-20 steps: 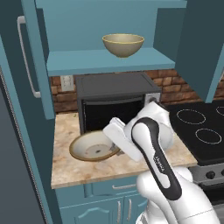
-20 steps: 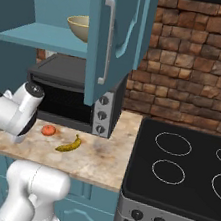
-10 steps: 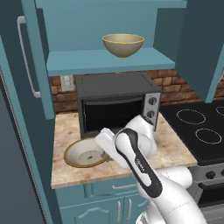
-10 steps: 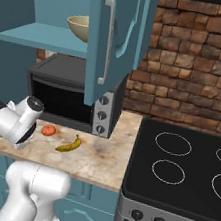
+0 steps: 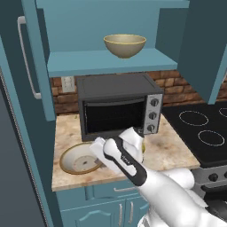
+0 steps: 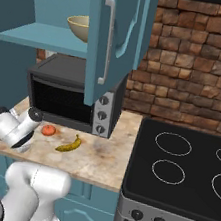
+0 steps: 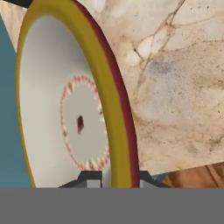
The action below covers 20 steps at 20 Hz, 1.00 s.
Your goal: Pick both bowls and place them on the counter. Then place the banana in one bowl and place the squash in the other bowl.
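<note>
The wide shallow bowl [image 5: 79,159], whitish inside with a brown rim, is held low over the beige counter [image 5: 173,148] at its front left. My gripper [image 5: 99,148] holds the bowl's right rim. In the hand view the bowl [image 7: 65,118] looms close, and the gripper [image 7: 119,180] is shut on its rim, one fingertip [image 7: 89,179] inside and the other outside. The deeper tan bowl [image 5: 124,45] stands on the teal shelf above, also visible as the bowl [image 6: 80,27] beside the cabinet door. The red-orange squash [image 6: 48,130] and the banana [image 6: 69,145] lie on the counter before the oven.
A black toaster oven [image 5: 117,108] stands at the back of the counter. The black stovetop [image 5: 201,131] adjoins on the right. An open teal cabinet door [image 6: 119,38] hangs over the oven. A tall dark panel [image 5: 17,133] bounds the left.
The arm has swung down and to the left, bringing the shallow bowl from in front of the oven down toward the counter's front left.
</note>
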Available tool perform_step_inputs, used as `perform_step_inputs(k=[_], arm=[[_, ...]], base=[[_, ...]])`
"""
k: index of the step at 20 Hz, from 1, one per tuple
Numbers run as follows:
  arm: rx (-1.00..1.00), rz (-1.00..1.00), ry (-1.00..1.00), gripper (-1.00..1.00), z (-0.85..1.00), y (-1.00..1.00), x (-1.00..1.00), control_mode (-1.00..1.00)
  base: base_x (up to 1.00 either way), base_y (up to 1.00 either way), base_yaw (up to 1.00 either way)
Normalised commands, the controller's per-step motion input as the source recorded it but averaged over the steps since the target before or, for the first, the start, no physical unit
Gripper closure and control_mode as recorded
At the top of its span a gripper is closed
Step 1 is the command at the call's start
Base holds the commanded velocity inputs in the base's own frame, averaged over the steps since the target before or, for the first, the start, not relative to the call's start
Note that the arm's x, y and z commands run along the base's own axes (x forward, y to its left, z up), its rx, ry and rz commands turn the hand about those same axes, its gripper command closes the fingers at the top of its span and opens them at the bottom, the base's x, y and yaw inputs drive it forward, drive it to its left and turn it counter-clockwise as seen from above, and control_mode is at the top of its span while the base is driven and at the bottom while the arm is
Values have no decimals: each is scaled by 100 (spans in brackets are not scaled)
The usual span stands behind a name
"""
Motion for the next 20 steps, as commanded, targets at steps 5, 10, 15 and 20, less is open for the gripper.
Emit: perform_step_inputs(k=[5, 10, 15, 20], arm=[[0, 5, 1, 100, -24, 15, 37, -100], [0, 4, 5, 100, -22, 22, 36, -100], [0, 2, 3, 100, -9, 4, 26, -100], [0, 3, 0, -100, 0, 0, -1, -100]], base=[[0, 0, 0], [0, 0, 0], [0, 0, 0], [0, 0, 0]])
